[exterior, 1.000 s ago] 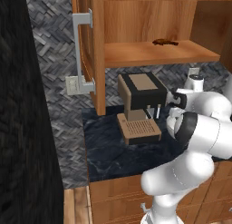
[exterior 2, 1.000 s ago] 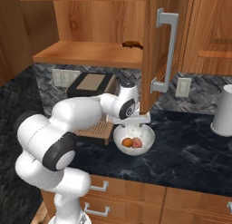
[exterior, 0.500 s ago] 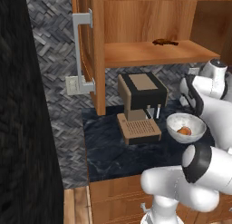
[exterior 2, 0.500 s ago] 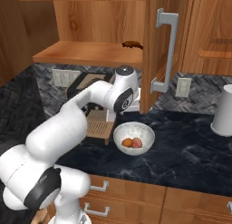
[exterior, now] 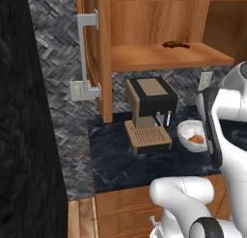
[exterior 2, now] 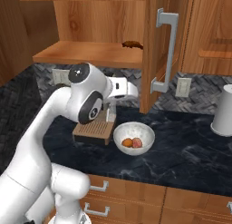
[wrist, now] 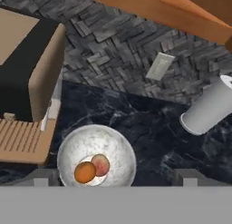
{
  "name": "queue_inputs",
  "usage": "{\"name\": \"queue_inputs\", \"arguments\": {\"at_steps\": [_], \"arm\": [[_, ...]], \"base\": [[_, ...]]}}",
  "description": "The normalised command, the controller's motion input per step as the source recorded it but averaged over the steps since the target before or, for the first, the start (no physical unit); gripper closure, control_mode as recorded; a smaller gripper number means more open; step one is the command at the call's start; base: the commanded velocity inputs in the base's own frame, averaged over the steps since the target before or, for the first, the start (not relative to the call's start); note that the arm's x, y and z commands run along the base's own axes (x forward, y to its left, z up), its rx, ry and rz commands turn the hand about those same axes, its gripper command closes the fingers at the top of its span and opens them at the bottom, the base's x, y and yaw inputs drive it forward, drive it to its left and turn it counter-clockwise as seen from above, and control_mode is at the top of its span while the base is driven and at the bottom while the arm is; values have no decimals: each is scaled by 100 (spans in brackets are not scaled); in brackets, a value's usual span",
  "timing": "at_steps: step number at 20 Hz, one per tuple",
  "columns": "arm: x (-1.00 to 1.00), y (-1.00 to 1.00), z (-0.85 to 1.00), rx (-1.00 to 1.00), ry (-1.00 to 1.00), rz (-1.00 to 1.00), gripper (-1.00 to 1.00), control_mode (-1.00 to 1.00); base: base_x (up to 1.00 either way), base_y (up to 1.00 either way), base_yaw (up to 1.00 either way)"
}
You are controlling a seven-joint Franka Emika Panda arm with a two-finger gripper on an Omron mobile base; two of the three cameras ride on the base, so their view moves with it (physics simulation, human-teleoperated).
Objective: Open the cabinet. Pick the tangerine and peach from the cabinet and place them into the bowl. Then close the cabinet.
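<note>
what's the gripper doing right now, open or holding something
Gripper: jaws open, holding nothing, above the bowl that has the tangerine and peach in it.

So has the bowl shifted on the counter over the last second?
No. In the right base view the bowl sits in the same spot beside the coffee machine, below the open cabinet door, with both fruits inside.

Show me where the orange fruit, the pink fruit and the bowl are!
tangerine (wrist: 85, 172), hand view, middle of its orange skin.
peach (wrist: 101, 164), hand view, its blushed top.
bowl (wrist: 86, 137), hand view, bare speckled inner wall behind the fruit.
</note>
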Motion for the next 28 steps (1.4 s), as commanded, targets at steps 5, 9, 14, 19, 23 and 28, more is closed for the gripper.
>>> {"name": "queue_inputs", "arguments": {"at_steps": [5,9,14,19,23,28], "arm": [[-100,-7,65,-4,-43,-5,-100,-100],[-100,-18,90,0,-34,0,-100,-100],[-100,-34,100,2,-20,-1,-100,-100],[-85,-57,94,5,-20,4,-100,-100],[-32,-65,33,6,-25,29,-100,-100],[-4,-62,0,8,-16,42,-100,-100]], "base": [[0,0,0],[0,0,0],[0,0,0],[0,0,0],[0,0,0],[0,0,0]]}}
